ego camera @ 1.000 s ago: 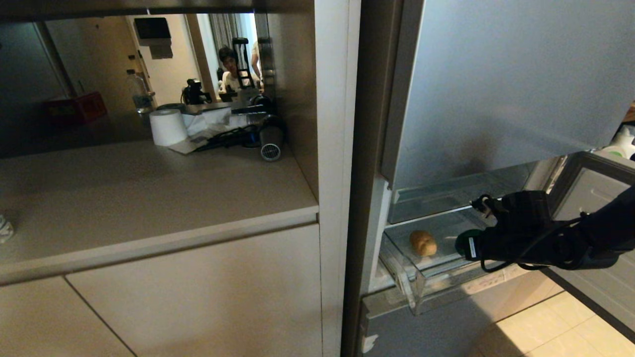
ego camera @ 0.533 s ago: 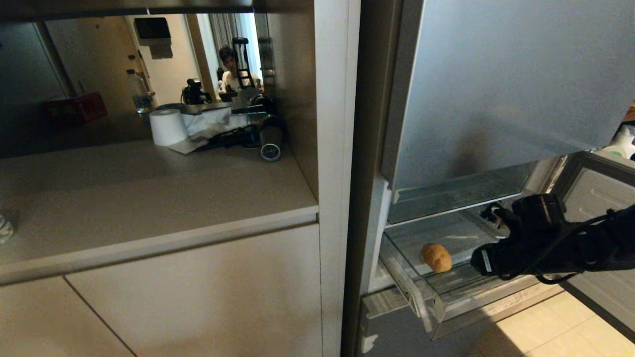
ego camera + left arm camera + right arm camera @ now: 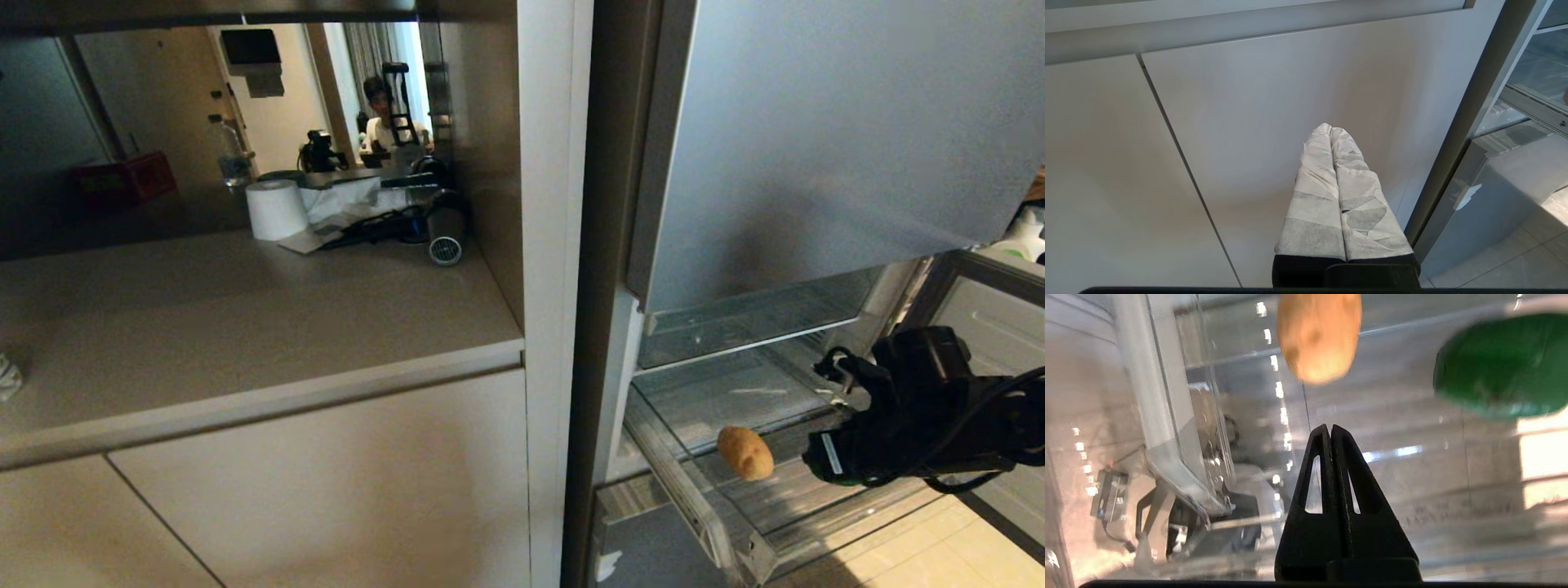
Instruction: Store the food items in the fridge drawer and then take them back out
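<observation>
The fridge drawer (image 3: 690, 494), a clear bin, stands pulled well out of the blue-grey fridge. A tan potato (image 3: 744, 453) lies on its floor near the front. My right arm (image 3: 906, 433) reaches into the bin from the right, just beside the potato. In the right wrist view my right gripper (image 3: 1329, 427) is shut and empty above the clear floor, with the potato (image 3: 1318, 335) ahead, the green pepper (image 3: 1502, 363) off to one side and the drawer wall (image 3: 1167, 416) on the other. My left gripper (image 3: 1329, 127), wrapped in white tape, is shut and parked before a cabinet door (image 3: 1249, 122).
The tall fridge door (image 3: 816, 147) hangs above the drawer. An open fridge door panel (image 3: 980, 302) stands to its right over the floor tiles (image 3: 939, 547). Left is a counter (image 3: 245, 327) with a paper roll (image 3: 276, 208) and a mirror showing a person.
The drawer has slid outward toward me, carrying the potato with it. My right arm has drawn back to the right along with it. The left arm is still.
</observation>
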### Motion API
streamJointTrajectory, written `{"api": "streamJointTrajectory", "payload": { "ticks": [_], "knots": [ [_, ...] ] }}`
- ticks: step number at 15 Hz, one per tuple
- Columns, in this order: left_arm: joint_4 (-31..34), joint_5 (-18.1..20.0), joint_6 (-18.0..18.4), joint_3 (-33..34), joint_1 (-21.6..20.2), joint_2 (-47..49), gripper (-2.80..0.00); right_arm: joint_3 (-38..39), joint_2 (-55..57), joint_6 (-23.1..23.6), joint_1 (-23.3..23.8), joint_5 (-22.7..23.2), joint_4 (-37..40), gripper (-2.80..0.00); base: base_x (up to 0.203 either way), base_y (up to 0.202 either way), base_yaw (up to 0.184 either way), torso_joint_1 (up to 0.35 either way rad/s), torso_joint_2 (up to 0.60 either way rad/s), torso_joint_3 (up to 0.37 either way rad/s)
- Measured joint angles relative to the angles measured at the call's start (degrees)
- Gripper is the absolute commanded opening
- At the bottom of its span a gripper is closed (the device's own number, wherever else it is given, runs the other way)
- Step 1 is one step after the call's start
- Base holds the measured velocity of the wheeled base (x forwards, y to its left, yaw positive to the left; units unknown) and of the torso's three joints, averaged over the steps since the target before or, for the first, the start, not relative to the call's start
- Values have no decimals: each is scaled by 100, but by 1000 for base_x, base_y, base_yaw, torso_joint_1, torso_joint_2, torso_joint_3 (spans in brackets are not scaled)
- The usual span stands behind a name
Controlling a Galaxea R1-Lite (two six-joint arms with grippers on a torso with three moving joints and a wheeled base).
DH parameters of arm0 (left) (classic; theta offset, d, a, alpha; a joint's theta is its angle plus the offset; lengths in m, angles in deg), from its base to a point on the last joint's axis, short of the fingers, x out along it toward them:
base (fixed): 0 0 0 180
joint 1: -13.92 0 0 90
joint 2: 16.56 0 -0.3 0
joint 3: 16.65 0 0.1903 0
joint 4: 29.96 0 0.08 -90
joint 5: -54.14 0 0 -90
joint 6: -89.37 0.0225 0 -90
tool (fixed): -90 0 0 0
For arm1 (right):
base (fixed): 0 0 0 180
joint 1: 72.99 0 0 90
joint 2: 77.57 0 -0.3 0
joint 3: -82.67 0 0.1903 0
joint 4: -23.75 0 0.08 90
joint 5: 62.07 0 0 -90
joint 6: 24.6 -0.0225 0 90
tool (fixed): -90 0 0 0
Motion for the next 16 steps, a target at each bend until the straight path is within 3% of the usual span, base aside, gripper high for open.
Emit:
{"api": "streamJointTrajectory", "payload": {
  "ticks": [7, 11, 12, 16],
  "knots": [
    [-2, 0, 0, 0, 0, 0, -280, -313, 263, -8, 426, -17, -15, -280, 0, 0, 0, 0, 0, 0],
    [-2, 0, 0, 0, 0, 0, -280, -859, 562, -8, 718, -494, 77, -280, 0, 0, 0, 0, 0, 0],
    [-1, 0, 0, 0, 0, 0, -280, -1031, 644, 6, 743, -523, 248, 0, 0, 0, 0, 0, 0, 0],
    [-1, 0, 0, 0, 0, 0, -280, -1962, 994, 11, 781, -628, 1032, 0, 0, 0, 0, 0, 0, 0]
  ]
}}
